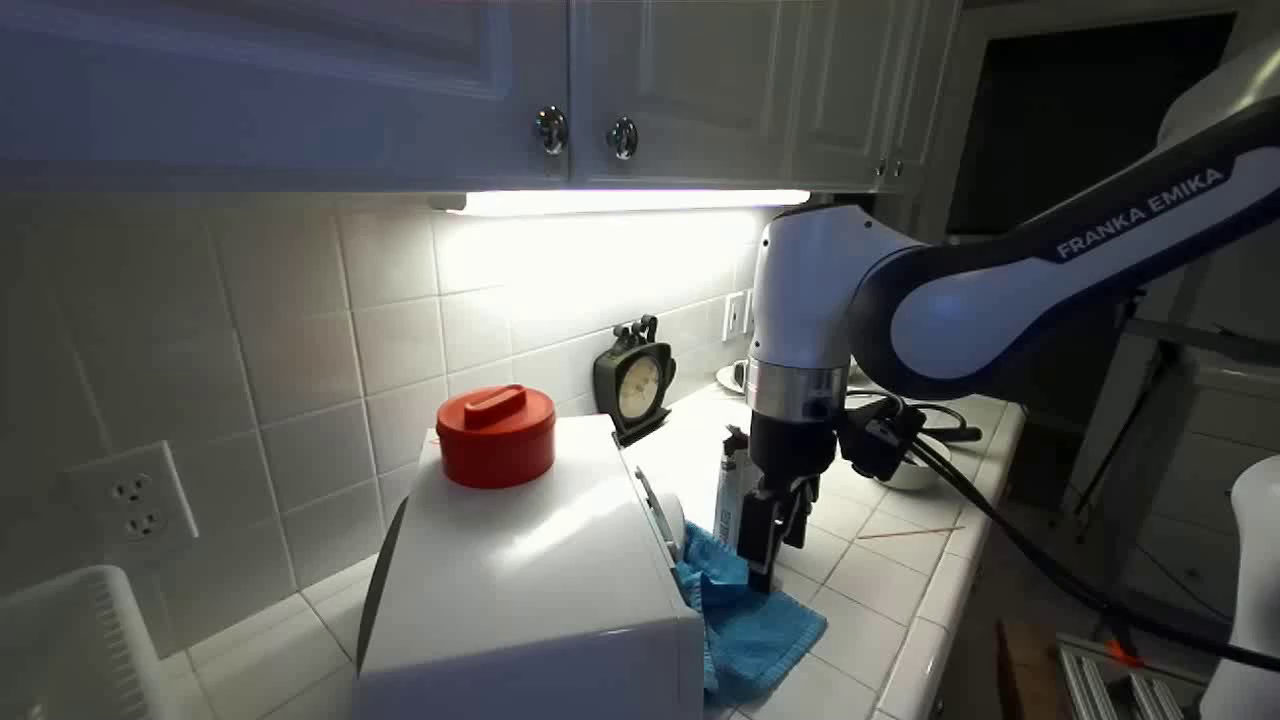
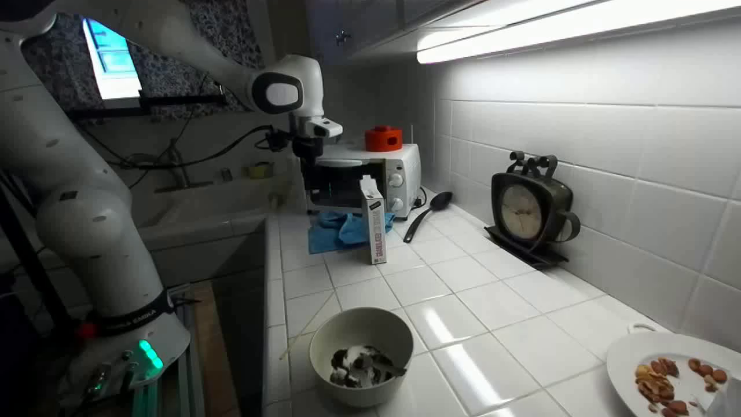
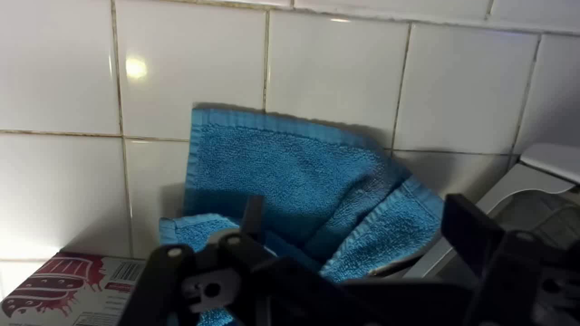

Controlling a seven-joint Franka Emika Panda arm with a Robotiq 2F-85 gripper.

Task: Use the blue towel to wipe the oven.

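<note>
Loosely rumpled, blue terry towel (image 3: pixel 281 167) lies on tiled tabletop (image 2: pixel 492 289), beside white toaster oven (image 1: pixel 530 570), jaws spread wide above, gripping nothing.

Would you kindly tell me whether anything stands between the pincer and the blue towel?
Nothing visible does: the open pincer is over the blue towel, and the granulated sugar box stands beside it, not between.

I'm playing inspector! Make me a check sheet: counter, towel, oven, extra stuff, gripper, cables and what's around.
Surface: counter of shiny white tiles
Job things: blue towel rumpled in front of white oven
Clutter: red container on the oven; box, black spoon, bowl, plate
Gripper: jaws open above the towel; not touching
Cables: black cable droops below the arm
Surroundings: lit lamp under cabinets; clock by the wall
</note>
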